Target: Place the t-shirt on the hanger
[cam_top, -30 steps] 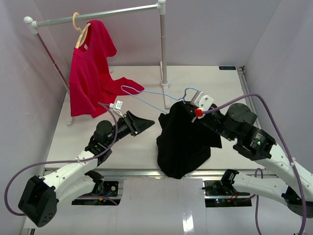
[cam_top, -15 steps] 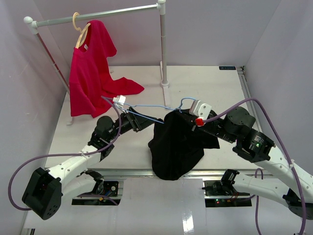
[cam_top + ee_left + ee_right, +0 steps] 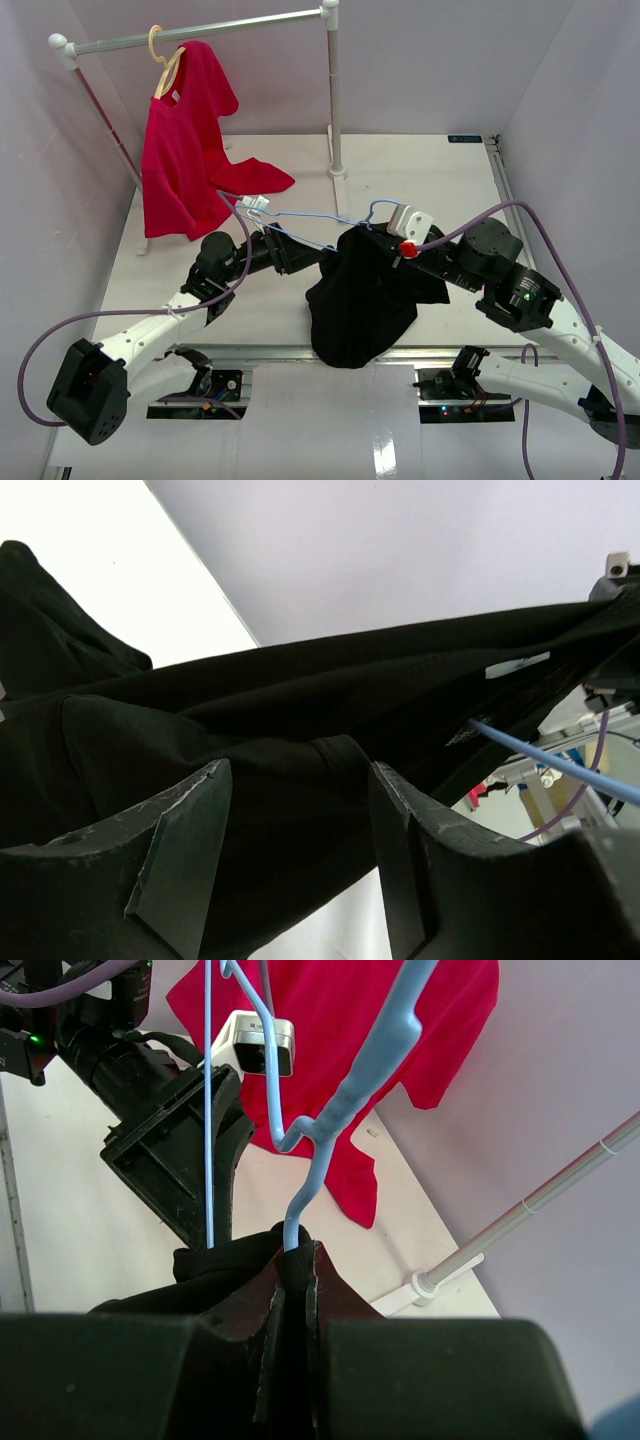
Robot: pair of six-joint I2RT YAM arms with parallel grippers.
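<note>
The t-shirt (image 3: 365,295) hangs in a dark bunch over the near part of the table (image 3: 440,170), gathered at its top where the right gripper (image 3: 388,243) is clamped tight on the neck of the hanger (image 3: 305,217), with a fold of black cloth pinched alongside the wire. The left gripper (image 3: 312,262) stands wide apart at the shirt's left edge, holding nothing, with a ridge of fabric just ahead of its fingers (image 3: 180,850). The chief risk seems to be the hanger's long arm, which juts out bare to the left, above the left gripper: a closing bite could catch the wire together with the cloth, or take several layers at once, so the shoulder never opens over the arm. A hard pull might also drag the cloth out of the right pinch. The hem lies close to the table's near edge, leaving little room there. The red shirt (image 3: 185,150) and rack post (image 3: 334,90) stand well behind, and the right rear of the table looks open.
</note>
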